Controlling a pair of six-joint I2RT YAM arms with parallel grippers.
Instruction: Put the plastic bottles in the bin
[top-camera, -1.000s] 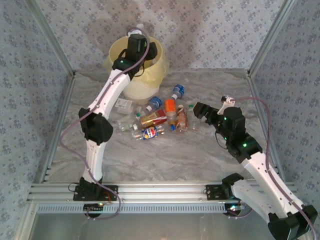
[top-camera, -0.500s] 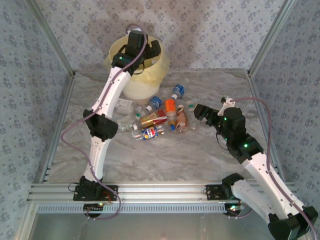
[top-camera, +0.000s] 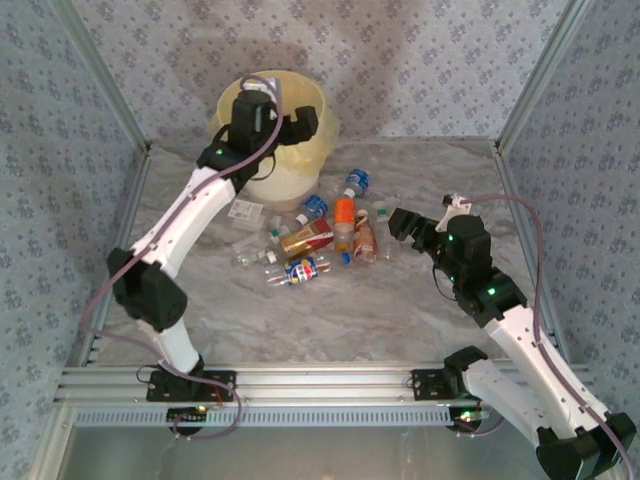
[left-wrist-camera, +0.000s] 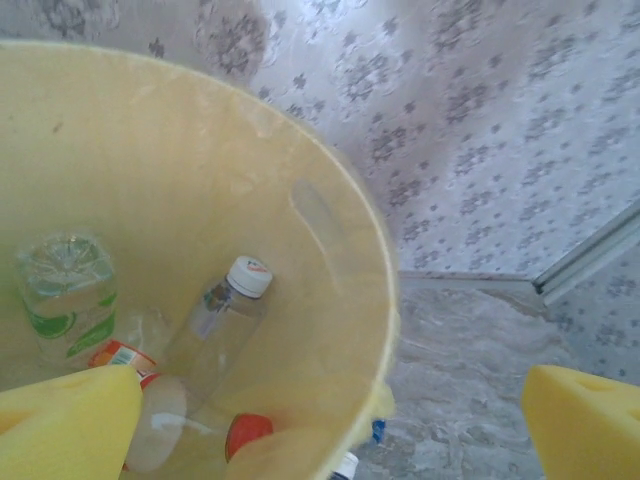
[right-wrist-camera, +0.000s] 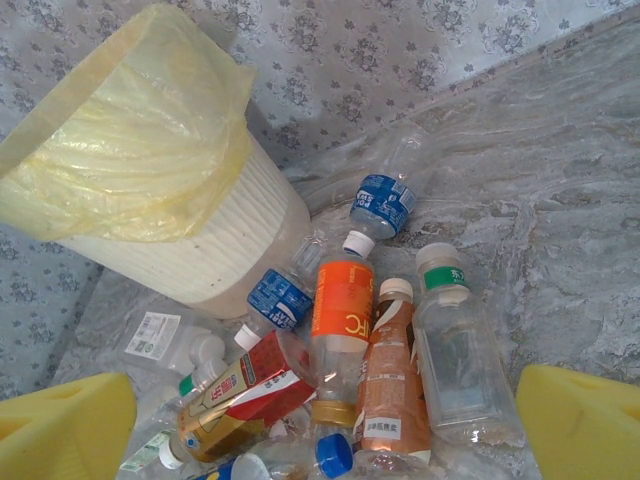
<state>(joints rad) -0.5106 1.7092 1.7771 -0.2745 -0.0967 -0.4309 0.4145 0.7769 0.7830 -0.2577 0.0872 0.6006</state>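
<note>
Bin (top-camera: 290, 178): round cream-yellow bucket with a ribbed wall and a yellowish bag liner folded over the rim. It stands upright at the table's 11 o'clock.

Inside the bin:
- white-cap clear bottle (left-wrist-camera: 225, 315), leaning on the wall
- green-label bottle (left-wrist-camera: 68, 295), at its 9 o'clock
- red cap (left-wrist-camera: 247, 435), low at 6 o'clock

Bottle pile (top-camera: 320, 240) sits on the table at the bin's 5 o'clock, with the bottles lying down and packed together.
- orange-label bottle (right-wrist-camera: 343, 300), mid-pile
- peach-label bottle (right-wrist-camera: 390, 385), touching it at 4 o'clock
- green-cap clear bottle (right-wrist-camera: 455, 350), next at 3 o'clock
- blue-label bottle (right-wrist-camera: 383, 203), at 1 o'clock
- second blue-label bottle (right-wrist-camera: 278, 298), at 9 o'clock, just beside the bin base
- red-and-gold-label bottle (right-wrist-camera: 250, 390), at 7 o'clock
</note>
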